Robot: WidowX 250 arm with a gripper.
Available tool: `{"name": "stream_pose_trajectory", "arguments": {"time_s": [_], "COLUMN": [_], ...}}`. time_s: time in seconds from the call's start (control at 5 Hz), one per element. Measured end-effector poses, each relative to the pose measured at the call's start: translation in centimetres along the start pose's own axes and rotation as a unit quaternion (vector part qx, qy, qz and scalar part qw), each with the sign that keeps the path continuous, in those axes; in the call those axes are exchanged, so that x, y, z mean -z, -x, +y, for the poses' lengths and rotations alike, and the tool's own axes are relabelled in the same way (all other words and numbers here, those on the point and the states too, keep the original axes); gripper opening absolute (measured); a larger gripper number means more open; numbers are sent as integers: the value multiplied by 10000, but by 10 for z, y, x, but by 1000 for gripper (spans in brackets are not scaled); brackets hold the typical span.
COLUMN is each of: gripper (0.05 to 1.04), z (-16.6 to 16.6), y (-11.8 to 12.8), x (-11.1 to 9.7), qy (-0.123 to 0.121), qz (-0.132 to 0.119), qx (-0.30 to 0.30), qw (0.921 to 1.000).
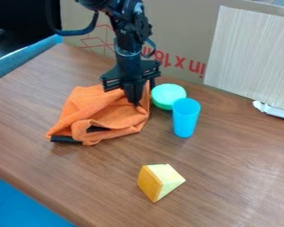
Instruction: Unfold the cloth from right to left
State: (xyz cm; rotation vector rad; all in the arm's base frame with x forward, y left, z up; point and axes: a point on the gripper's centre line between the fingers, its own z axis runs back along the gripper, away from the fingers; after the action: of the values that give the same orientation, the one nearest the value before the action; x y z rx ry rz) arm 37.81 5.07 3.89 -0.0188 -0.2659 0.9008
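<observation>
the orange cloth lies bunched on the desk, left of centre in the view, with raised folds and a dark opening near its lower edge. a black item protrudes from beneath its lower left corner. the end effector points downward at the cloth's upper right part, its tip against the fabric. it is nearly closed, but a grip on the cloth cannot be confirmed.

a green round container is located just right of the cloth. a blue cup stands upright beside the container, on the side nearer the camera. a yellow wedge-shaped block is positioned nearer the camera, well apart from the cloth. a cardboard panel with red print stands behind the desk.
</observation>
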Motion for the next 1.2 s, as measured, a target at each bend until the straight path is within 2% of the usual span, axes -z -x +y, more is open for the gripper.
{"name": "stream_pose_trajectory", "arguments": {"time_s": [0.2,0.4,0.6,0.8,1.2], "gripper": [50,50,50,50,50], "z": [1,6,18,38,90], "y": [1,-13,-23,-39,-64], "x": [-4,-25,-34,-49,-65], "qy": [25,278,427,591,701], "qz": [173,132,233,261,342], "qx": [3,-84,-156,-277,-198], "qw": [9998,9995,9987,9975,9968]}}
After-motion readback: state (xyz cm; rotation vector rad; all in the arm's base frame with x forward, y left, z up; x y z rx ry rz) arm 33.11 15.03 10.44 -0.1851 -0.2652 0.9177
